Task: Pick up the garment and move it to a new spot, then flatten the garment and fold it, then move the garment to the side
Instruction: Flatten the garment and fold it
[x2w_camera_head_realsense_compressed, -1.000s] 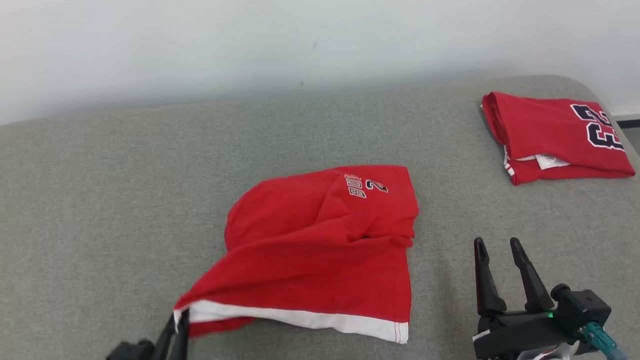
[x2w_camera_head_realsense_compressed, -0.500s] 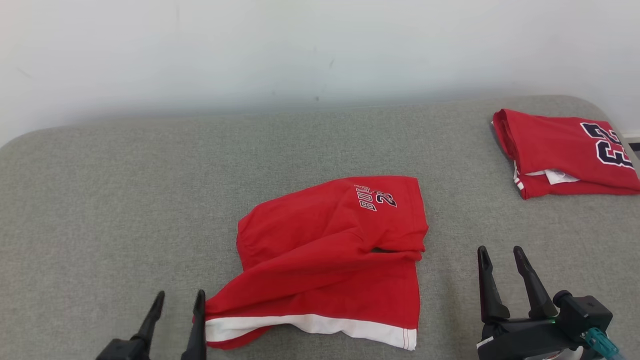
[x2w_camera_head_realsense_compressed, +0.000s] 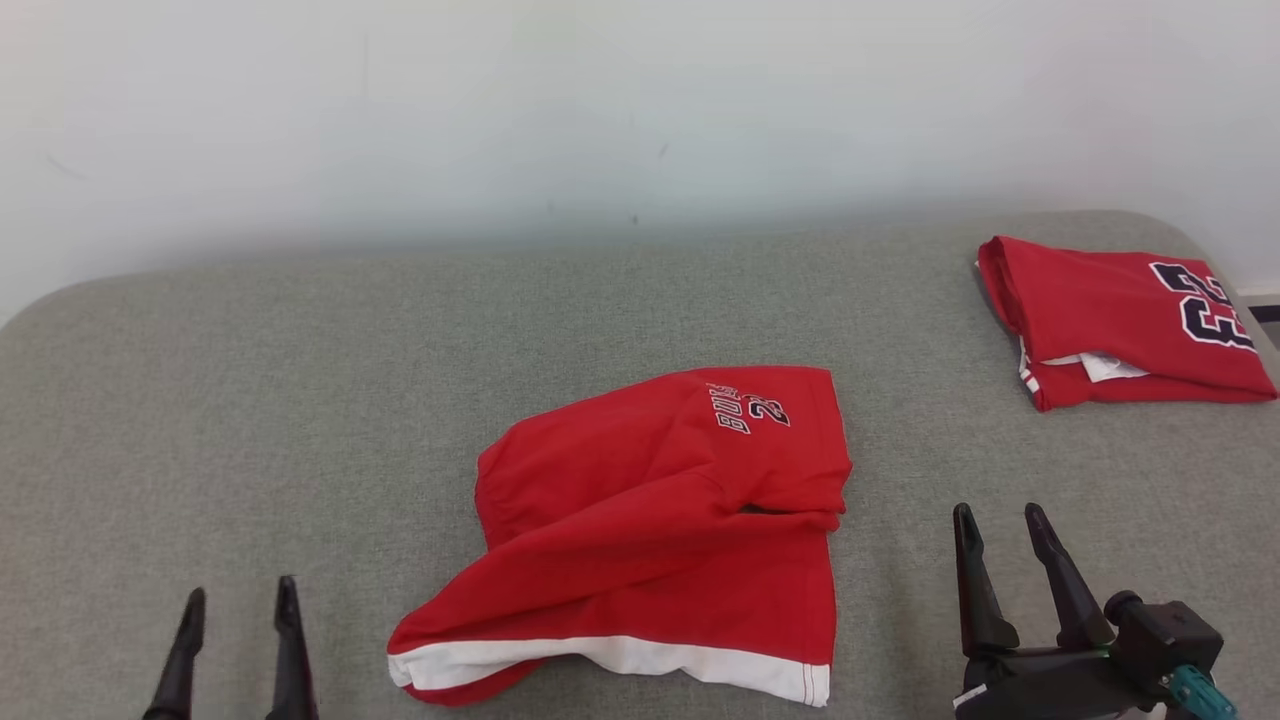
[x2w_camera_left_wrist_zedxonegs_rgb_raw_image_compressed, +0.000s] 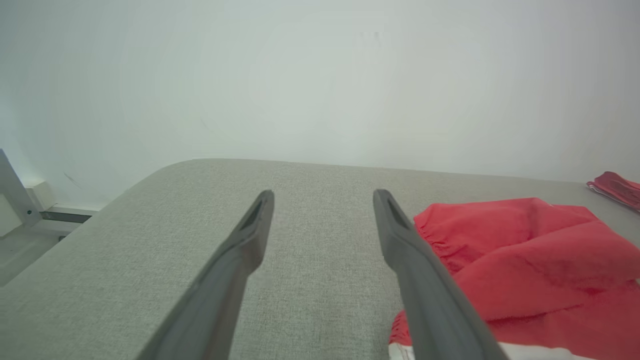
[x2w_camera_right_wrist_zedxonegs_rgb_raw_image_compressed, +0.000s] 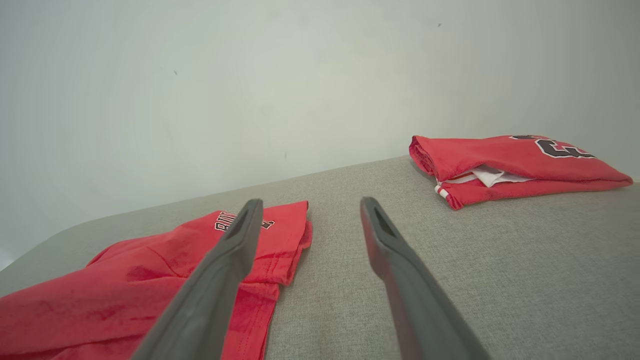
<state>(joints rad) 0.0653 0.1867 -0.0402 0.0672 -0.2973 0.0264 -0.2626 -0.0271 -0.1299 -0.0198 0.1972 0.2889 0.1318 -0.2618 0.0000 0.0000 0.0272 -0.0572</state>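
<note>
Finding: the garment (x2w_camera_head_realsense_compressed: 660, 530), a pair of red shorts with a white hem band, lies near the middle of the grey padded surface (x2w_camera_head_realsense_compressed: 300, 400), doubled over but not neat. Its top layer sits skewed and rumpled, and its near left corner curls under.

The left gripper (x2w_camera_head_realsense_compressed: 241, 590) stands beside that corner without touching it, jaws apart and empty. The right gripper (x2w_camera_head_realsense_compressed: 998, 512) stands off the shorts' right edge, jaws likewise apart and holding nothing.

Assessment: I judge the fold unfinished. To do it well, I would bring each gripper to its own end of the white band and pinch all layers there, not the top sheet alone. I would then lift low and carry the hem evenly away from me, so the edges meet square. The curled corner needs drawing out first, or the crease will set crooked.

A second red garment (x2w_camera_head_realsense_compressed: 1120, 320), already folded, lies at the far right corner. This suggests the side where the shorts are to go.

Limits of view: the head view cuts off the left gripper's body at the bottom edge. I cannot count the layers under the top flap, and the dark gap at its right side hides what lies within. The printed lettering is too small to read with confidence.
</note>
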